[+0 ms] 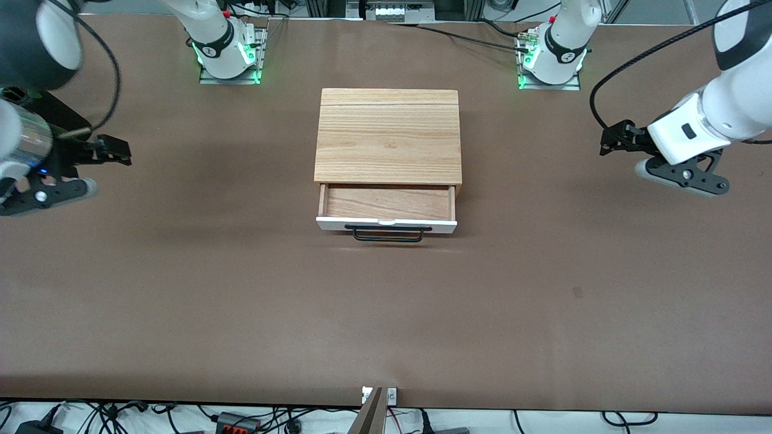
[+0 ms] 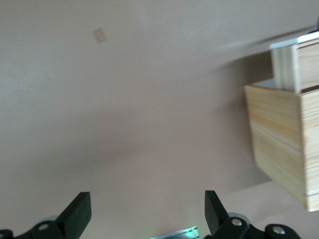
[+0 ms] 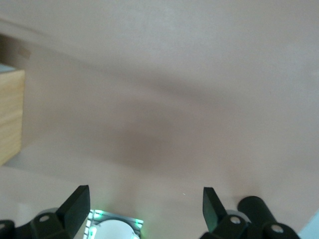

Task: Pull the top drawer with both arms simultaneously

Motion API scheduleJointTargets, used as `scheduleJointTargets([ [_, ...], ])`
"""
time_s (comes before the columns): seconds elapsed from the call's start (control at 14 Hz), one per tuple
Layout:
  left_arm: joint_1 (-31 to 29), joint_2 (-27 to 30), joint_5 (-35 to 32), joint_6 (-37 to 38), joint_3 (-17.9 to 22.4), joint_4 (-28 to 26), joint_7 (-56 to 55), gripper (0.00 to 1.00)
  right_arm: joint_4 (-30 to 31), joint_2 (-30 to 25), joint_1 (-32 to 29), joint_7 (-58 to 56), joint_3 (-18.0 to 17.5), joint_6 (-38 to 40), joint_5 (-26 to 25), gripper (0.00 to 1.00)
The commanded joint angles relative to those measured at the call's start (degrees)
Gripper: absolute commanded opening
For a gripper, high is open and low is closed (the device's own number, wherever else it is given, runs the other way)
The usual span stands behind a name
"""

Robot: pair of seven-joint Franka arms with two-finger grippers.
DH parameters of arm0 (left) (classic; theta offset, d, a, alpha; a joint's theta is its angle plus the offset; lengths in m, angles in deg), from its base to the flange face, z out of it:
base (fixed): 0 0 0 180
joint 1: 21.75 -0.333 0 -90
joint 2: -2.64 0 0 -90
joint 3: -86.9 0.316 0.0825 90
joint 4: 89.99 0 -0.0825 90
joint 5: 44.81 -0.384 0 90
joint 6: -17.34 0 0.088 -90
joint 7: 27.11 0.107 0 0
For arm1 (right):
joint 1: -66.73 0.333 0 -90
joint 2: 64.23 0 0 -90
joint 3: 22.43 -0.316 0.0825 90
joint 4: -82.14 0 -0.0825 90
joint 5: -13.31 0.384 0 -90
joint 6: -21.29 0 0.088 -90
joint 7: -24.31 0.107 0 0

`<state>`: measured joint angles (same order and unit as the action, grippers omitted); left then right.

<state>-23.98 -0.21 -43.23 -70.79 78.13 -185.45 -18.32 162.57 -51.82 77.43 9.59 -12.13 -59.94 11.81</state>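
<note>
Top drawer [image 1: 386, 208] seen pulled partway out of wooden box [image 1: 388, 135] at table [image 1: 241, 301] middle, black bar handle [image 1: 388, 234] facing front camera. Lower drawer front hidden beneath. Left gripper [image 2: 147, 209] held over bare table toward left arm's end, fingers spread, nothing held. Right gripper [image 3: 144, 205] over right arm's end, fingers spread, partly cut off at front view's edge. Only box corner caught in right wrist view.

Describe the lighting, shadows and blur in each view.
Front view: even overhead light, sharp; the top drawer casts a soft shadow under its handle, green lamps glow at both bases. Left wrist view: soft and hazy, the wooden box throws a dark shadow on the table. Right wrist view: blurred, broad dim shadow patch mid-table.
</note>
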Motion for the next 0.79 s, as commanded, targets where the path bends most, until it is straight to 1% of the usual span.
scheduleJointTargets([
  [0.0,-0.1,3.5,-2.5,-1.9,-1.6,-4.3,-2.5,1.0,18.4,-11.0,-2.8,6.4,-2.3,-13.5,0.8,1.0],
  [0.07,-0.1,3.5,-2.5,-1.8,-1.8,-4.3,-3.2,1.0,20.1,-12.0,-5.8,7.2,-5.3,-15.3,0.8,1.0],
  [0.14,0.1,3.5,-2.5,-1.7,-1.9,-4.3,-3.5,1.0,20.2,-12.4,-9.4,7.3,-8.6,-15.2,0.9,1.0],
  [0.21,0.7,3.5,-2.4,-1.8,-1.6,-4.1,-3.6,1.0,19.8,-12.6,-10.9,7.7,-9.8,-15.0,1.1,1.0],
  [0.29,0.8,3.5,-2.3,-1.9,-1.5,-4.1,-4.3,1.0,19.6,-12.8,-11.0,7.8,-9.8,-14.0,1.2,1.0],
  [0.36,1.2,3.6,-2.1,-1.8,-1.5,-4.1,-6.5,1.0,19.2,-14.2,-11.1,7.9,-9.8,-13.3,1.1,1.0],
  [0.43,1.7,3.8,-2.2,-1.7,-1.6,-4.1,-8.8,1.0,19.1,-15.5,-11.1,7.9,-9.8,-14.0,0.4,1.0],
  [0.64,1.9,3.5,-2.2,-0.2,-1.4,-3.7,-10.5,1.0,19.1,-15.6,-11.3,9.3,-9.6,-13.5,0.5,1.0],
  [0.71,1.8,3.1,-2.1,0.6,-1.0,-2.7,-10.9,1.0,18.9,-15.2,-11.3,10.4,-9.5,-13.3,0.9,1.0],
])
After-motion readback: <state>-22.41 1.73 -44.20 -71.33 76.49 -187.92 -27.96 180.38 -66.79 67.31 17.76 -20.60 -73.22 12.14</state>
